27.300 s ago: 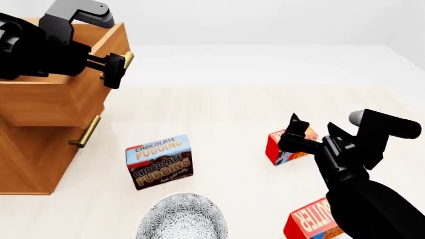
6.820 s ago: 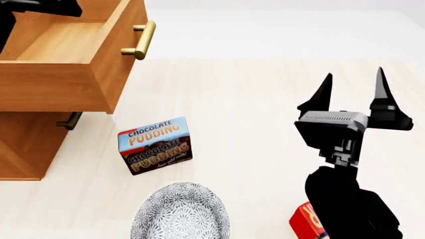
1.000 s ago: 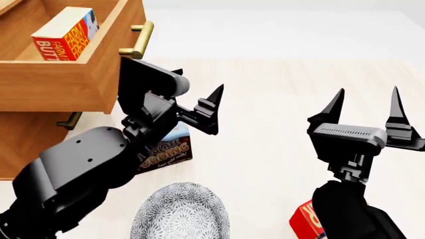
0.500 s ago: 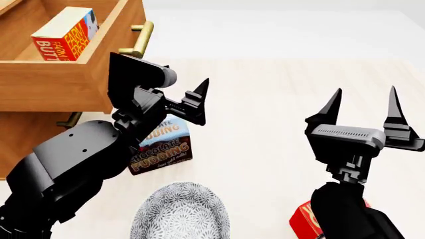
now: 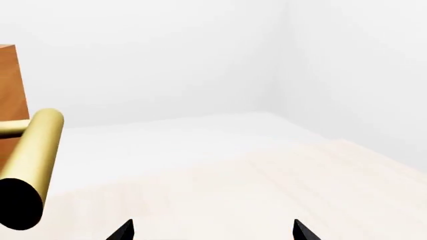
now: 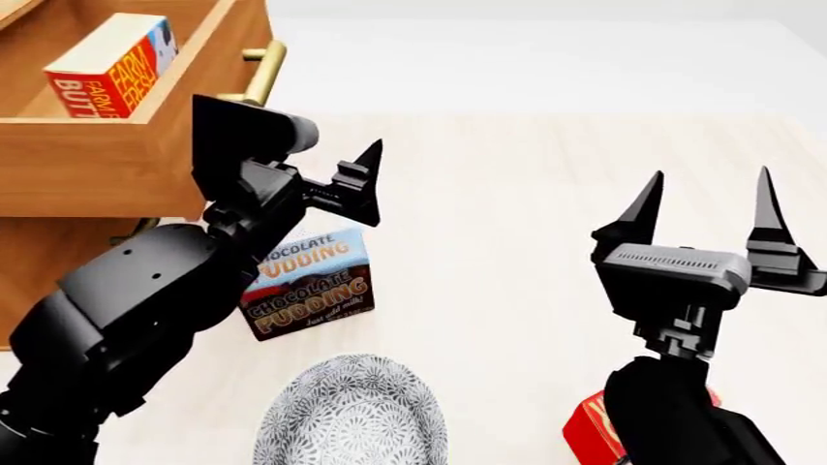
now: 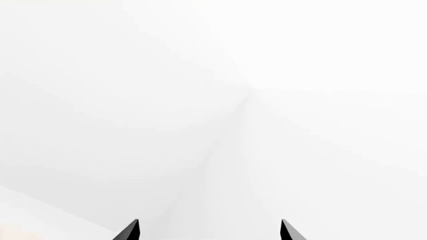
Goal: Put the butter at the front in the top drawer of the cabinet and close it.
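Pale wood floor [image 6: 543, 194] (white walls).

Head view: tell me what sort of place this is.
Probably a simulated tabletop test scene, not a real room. A pale wood-grain table meets blank white walls, and it carries only props: a small wooden cabinet with its top drawer open, a chocolate pudding box, a red box and a patterned bowl.

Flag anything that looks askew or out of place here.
Pudding box sits tilted on the table, partly behind the left arm. Butter leans at an angle inside the open top drawer. Nothing spilled or damaged.
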Tool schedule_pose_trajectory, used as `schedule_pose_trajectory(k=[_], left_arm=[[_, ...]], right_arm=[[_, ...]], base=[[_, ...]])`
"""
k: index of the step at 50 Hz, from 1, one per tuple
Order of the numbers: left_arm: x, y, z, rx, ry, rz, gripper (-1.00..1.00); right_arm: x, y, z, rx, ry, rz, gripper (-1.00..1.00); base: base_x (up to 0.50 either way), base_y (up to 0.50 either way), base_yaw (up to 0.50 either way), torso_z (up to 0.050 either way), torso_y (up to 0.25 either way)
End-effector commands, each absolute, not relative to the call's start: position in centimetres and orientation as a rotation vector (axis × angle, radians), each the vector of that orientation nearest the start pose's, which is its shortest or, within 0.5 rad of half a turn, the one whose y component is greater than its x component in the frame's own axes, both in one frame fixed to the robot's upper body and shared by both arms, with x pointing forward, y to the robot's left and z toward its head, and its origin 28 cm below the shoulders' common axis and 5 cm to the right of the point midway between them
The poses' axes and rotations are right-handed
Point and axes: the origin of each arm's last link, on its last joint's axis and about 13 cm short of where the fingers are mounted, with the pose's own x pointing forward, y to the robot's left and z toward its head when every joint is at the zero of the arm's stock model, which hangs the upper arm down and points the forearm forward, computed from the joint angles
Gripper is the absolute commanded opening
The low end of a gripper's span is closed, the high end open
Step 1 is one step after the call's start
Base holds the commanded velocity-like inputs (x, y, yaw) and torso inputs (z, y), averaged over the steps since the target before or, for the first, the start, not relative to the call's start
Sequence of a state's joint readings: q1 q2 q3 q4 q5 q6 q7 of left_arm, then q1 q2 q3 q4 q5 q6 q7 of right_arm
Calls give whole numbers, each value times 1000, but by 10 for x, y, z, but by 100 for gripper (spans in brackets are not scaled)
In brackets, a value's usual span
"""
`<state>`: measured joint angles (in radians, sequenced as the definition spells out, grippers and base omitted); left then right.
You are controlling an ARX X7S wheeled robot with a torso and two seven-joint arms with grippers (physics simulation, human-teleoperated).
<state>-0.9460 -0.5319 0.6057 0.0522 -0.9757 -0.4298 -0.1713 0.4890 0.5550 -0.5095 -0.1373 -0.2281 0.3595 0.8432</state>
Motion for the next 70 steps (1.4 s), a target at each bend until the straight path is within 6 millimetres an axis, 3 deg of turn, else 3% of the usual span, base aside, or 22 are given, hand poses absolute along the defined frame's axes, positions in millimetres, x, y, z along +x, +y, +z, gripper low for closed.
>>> schedule_pose_trajectory(k=[1,29,54,62,70], left_arm=[[328,224,217,-52,-111,-433,100],[320,256,215,-61,-117,-327,100],[306,301,220,-9,-110,-183,100],[312,312,224,8,-119,-149,100],[331,329,226,41,-109,-7,100]], right_arm=[[289,-155,129,-749,-527,-594,100],[291,-153,128,-749,-525,-585,100],[292,-149,129,-758,-524,-579,100],[289,-149,130,-766,-524,-580,100],[285,-152,130,-773,-517,-589,100]], base=[[0,0,0,0,0],[0,0,0,0,0],[0,0,0,0,0],[0,0,0,0,0],[0,0,0,0,0]])
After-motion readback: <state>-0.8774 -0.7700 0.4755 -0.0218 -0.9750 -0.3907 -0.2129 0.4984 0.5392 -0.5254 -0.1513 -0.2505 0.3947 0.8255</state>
